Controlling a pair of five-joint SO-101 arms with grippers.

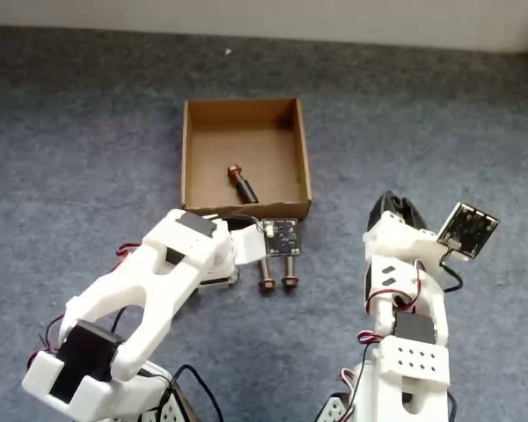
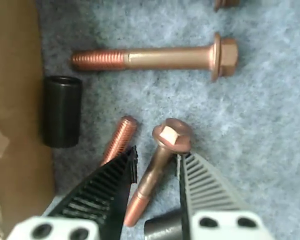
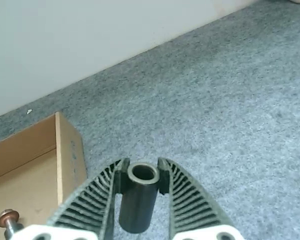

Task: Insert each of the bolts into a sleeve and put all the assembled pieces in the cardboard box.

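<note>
One assembled piece point(image 1: 243, 185) is logged inside the cardboard box point(image 1: 187, 158). Just outside the box, a bolt point(image 2: 160, 165) is straddled by the left gripper point(image 2: 157, 155), fingers point(image 2: 110, 185) parted. A black sleeve point(image 3: 138, 200) is clamped in the right gripper point(image 3: 142, 166). Other bolts point(image 2: 155, 56) and a loose sleeve point(image 2: 62, 111) are left unassembled.

The high camera is looking down on the grey carpeted table point(image 1: 88, 132); the wrist cameras are sitting close, the right also seeing the open brown cardboard box point(image 1: 243, 107).

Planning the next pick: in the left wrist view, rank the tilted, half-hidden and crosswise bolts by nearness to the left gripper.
1. Tilted bolt, between the left gripper's fingers.
2. Half-hidden bolt, partly hidden by one finger.
3. Crosswise bolt, lying beyond both.
</note>
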